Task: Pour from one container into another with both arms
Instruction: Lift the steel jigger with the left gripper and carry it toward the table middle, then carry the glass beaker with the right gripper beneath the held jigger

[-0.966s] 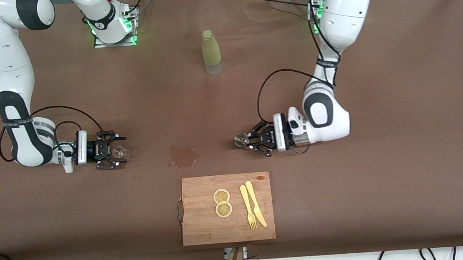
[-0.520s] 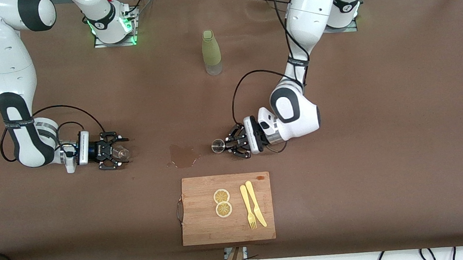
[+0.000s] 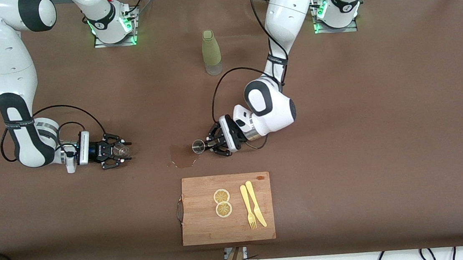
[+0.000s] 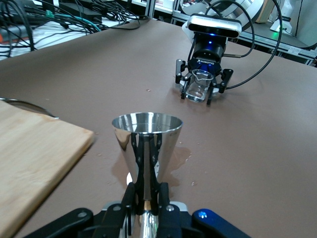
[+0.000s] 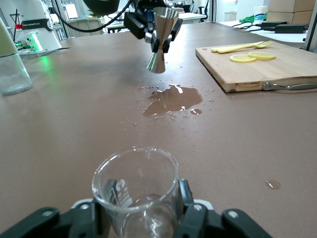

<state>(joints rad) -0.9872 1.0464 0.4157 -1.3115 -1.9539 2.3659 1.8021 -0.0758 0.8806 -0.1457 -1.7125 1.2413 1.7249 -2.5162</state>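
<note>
My left gripper [image 3: 209,144] is shut on the narrow waist of the silver jigger [image 3: 198,146], which it holds upright beside the wet patch [image 3: 183,156]. In the left wrist view the jigger [image 4: 147,141] rises between my fingers [image 4: 130,191], its open cone on top. My right gripper [image 3: 112,152] is closing around the clear glass cup [image 3: 121,150], low at the table toward the right arm's end. The right wrist view shows the cup [image 5: 136,186] close up and the jigger [image 5: 160,37] farther off in the left gripper [image 5: 148,25]. I cannot see any liquid in the jigger.
A tall olive-green bottle [image 3: 211,52] stands mid-table near the bases. A wooden cutting board [image 3: 206,228] with two lemon slices [image 3: 222,203], a yellow fork [image 3: 247,207] and a knife [image 3: 256,203] lies nearer the front camera. The puddle [image 5: 171,99] lies between the two grippers.
The left arm has carried the jigger toward the right arm's end, to the edge of the puddle. The right gripper with the cup has hardly moved.
</note>
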